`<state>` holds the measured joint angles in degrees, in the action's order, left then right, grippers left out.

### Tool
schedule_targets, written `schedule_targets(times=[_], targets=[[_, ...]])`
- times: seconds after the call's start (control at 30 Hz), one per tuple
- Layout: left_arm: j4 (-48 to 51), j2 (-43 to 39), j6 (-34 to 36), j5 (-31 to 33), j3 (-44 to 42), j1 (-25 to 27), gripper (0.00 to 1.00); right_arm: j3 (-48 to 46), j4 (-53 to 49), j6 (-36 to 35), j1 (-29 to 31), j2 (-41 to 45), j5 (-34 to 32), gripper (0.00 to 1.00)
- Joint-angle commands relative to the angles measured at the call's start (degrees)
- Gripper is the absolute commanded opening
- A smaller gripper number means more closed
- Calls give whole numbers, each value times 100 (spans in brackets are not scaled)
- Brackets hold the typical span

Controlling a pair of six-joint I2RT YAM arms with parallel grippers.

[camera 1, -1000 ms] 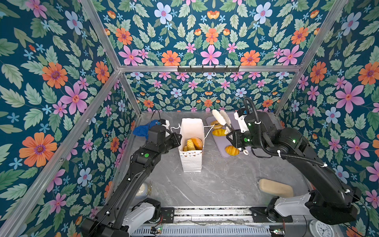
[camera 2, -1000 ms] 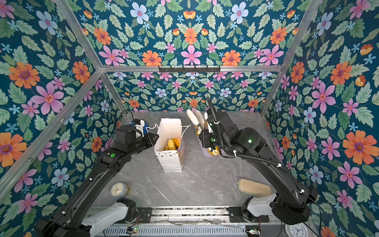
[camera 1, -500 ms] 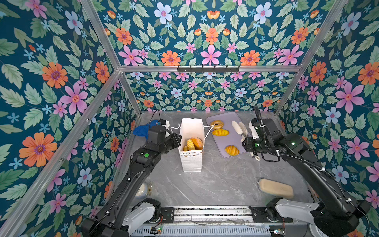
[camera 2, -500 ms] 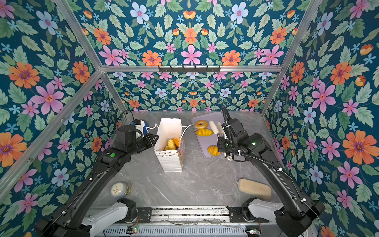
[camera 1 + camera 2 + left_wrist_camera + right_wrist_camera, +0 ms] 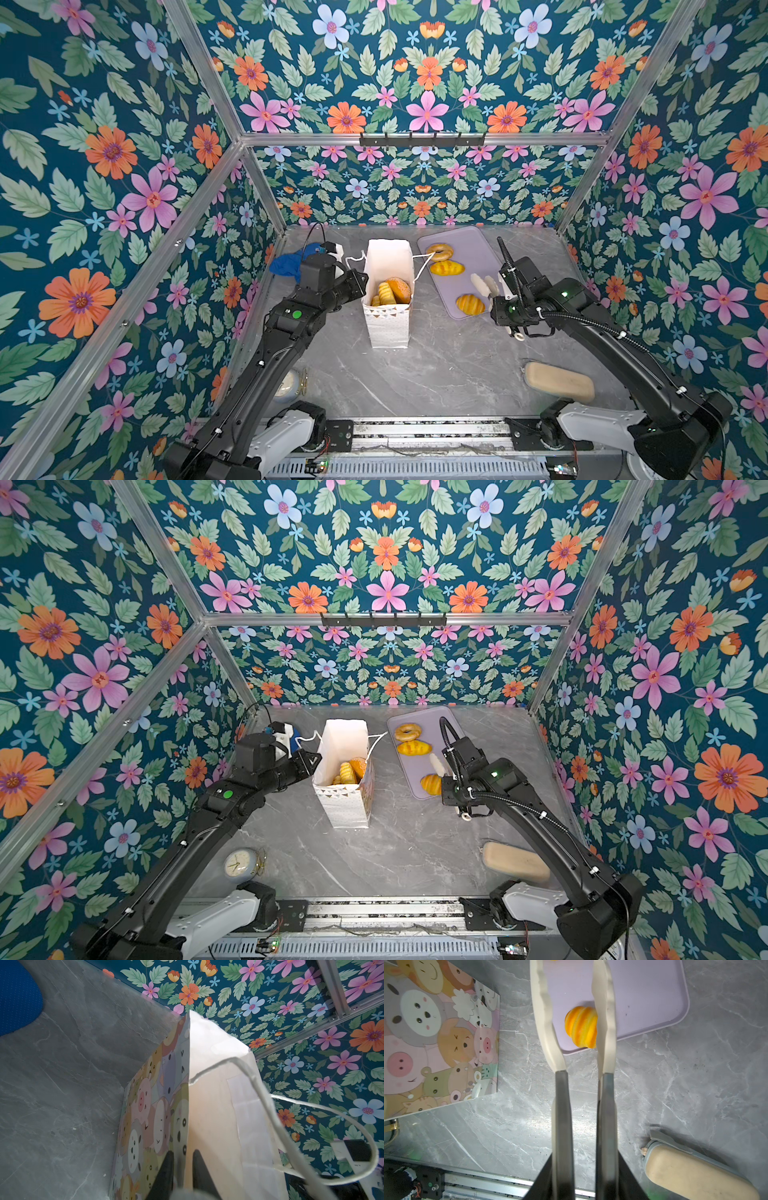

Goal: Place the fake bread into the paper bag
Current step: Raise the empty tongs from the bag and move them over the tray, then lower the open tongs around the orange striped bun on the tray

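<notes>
The white paper bag point(image 5: 388, 328) stands upright with several pieces of fake bread point(image 5: 392, 291) inside. My left gripper point(image 5: 181, 1159) is shut on its left wall near the rim. On the lilac tray point(image 5: 469, 249) lie a ring bagel point(image 5: 439, 252), a long loaf point(image 5: 446, 268) and a striped bun point(image 5: 470, 304). My right gripper point(image 5: 584, 1167) is shut on a pair of tongs point(image 5: 562, 1105). Their cream tips point(image 5: 482, 284) stand apart with nothing between them, above the tray's near corner. The striped bun point(image 5: 580, 1026) lies below them, partly behind one tip.
A blue cloth point(image 5: 286, 264) lies behind the left arm at the back left. A small clock point(image 5: 240, 864) sits at the front left and a flat beige oblong point(image 5: 559, 381) at the front right. The bag's side point(image 5: 436, 1032) shows cartoon animals.
The right arm has drawn the tongs back from beside the bag's mouth, to the right and nearer, over the tray's near corner. The left gripper and bag have not moved.
</notes>
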<state>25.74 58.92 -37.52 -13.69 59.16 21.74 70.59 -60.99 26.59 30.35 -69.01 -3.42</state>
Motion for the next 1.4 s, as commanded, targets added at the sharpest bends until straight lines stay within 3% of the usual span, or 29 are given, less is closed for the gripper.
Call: schedule_targets(times=[0.0,0.5,0.73,0.93,1.37], targets=[[-60,-11,52,-28,-18,2,20,-68,123,-18,-23,-11,-141,37],[-178,6,43,-63,-124,3,20,-281,88,-271,-181,-561,182,37],[-229,44,49,-90,-123,-3,20,-423,141,-251,54,-428,856,35],[-263,76,30,-124,-144,-3,20,-439,170,-145,580,-772,746,34],[-236,-13,26,-63,-168,-3,20,-251,426,-203,583,-1694,416,34]])
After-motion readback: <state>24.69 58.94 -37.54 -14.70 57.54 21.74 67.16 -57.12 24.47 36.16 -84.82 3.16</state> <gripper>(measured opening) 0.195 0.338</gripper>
